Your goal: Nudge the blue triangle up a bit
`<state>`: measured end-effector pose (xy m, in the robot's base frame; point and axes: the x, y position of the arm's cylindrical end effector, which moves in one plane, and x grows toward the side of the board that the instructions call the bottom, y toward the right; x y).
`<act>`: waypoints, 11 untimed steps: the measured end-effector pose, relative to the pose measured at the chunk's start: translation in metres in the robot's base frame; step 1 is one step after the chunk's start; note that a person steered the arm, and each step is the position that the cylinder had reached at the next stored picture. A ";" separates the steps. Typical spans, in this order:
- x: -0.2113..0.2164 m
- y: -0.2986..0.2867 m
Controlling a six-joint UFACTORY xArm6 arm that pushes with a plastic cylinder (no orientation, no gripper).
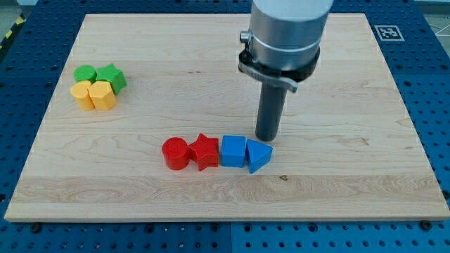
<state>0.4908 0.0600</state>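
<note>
The blue triangle (258, 155) lies on the wooden board (211, 84) below the middle, at the right end of a row of blocks. To its left, touching it, is a blue cube (233, 150), then a red star (204, 151) and a red cylinder (175, 153). My tip (266, 138) stands just above the blue triangle's top edge, very close to it or touching it; I cannot tell which. The rod hangs from the grey arm body (285, 35) at the view's top.
A cluster of four blocks sits at the view's upper left: a green cylinder (85, 73), a green star (111, 76), a yellow block (84, 93) and a yellow block (103, 95). A printed marker (387, 32) lies off the board's top right corner.
</note>
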 end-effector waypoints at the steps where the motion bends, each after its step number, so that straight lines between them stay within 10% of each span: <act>1: 0.016 0.012; 5: 0.101 0.051; 11: 0.077 -0.007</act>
